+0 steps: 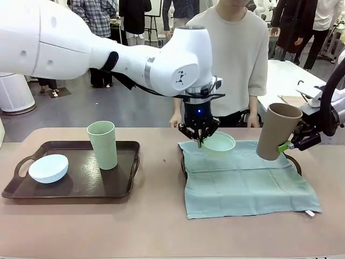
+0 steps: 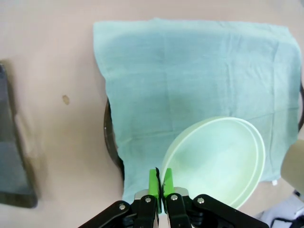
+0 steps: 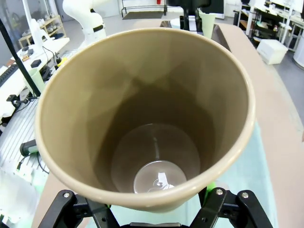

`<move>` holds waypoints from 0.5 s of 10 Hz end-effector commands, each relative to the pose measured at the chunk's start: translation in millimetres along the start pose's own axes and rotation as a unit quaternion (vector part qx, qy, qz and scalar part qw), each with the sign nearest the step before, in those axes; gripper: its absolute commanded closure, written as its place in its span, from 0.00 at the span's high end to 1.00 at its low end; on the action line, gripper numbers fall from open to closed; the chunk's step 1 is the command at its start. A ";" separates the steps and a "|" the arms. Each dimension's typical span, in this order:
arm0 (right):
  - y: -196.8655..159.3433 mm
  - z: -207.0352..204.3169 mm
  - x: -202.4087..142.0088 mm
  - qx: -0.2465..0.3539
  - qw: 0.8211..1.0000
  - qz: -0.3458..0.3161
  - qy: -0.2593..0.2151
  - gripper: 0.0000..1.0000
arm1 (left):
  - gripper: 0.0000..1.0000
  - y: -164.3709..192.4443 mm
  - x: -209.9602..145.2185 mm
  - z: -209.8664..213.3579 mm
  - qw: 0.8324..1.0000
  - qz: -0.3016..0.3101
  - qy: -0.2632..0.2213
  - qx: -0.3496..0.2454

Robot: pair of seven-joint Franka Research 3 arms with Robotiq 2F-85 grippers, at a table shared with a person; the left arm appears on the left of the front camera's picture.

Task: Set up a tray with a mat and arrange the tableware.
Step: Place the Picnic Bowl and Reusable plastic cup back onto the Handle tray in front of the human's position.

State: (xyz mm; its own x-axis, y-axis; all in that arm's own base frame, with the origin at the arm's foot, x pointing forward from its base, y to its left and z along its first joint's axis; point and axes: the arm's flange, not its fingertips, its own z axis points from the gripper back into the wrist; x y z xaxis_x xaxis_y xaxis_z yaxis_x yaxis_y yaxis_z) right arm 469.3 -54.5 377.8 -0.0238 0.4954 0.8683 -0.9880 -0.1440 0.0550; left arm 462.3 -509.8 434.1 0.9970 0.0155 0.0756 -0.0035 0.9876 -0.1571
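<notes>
Shared table (image 1: 161,226), mat (image 1: 242,186) draped over tray (image 1: 296,165): left gripper (image 1: 200,141) pinched tight on mint bowl (image 1: 221,142) rim, right gripper (image 1: 285,146) clasping tilted tan cup (image 1: 275,129). Placement under way; next likely: lower, right cup, release.

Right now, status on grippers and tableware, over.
Left gripper: jaws shut on mint bowl rim, over the mat. Right gripper: jaws around tilted tan cup. Green cup, blue bowl on left tray.

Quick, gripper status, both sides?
Left gripper: shut on the mint bowl rim.
Right gripper: shut on the tan cup.
</notes>
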 end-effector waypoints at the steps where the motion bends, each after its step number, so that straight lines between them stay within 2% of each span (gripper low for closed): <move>1: -3.3 -7.2 -15.0 -0.009 1.000 0.010 0.009 0.81 | 0.04 -1.9 0.7 -7.8 1.000 -0.012 0.008 -0.017; 3: -5.5 -11.6 -24.4 -0.010 1.000 -0.017 0.006 0.81 | 0.04 -3.7 0.9 -11.2 1.000 0.000 -0.013 -0.016; 5: -6.2 -7.8 -23.0 -0.004 1.000 -0.012 0.008 0.81 | 0.04 -2.9 0.0 -14.7 1.000 -0.004 0.006 -0.003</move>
State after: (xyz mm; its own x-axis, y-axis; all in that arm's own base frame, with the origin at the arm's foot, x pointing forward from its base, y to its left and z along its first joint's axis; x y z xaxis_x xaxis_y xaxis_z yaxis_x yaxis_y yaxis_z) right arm 475.0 -59.2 352.5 0.0018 0.5161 0.8565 -0.9902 -0.1189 0.0737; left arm 464.6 -516.2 418.1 0.9972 0.0079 0.0743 0.0044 0.9863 -0.1651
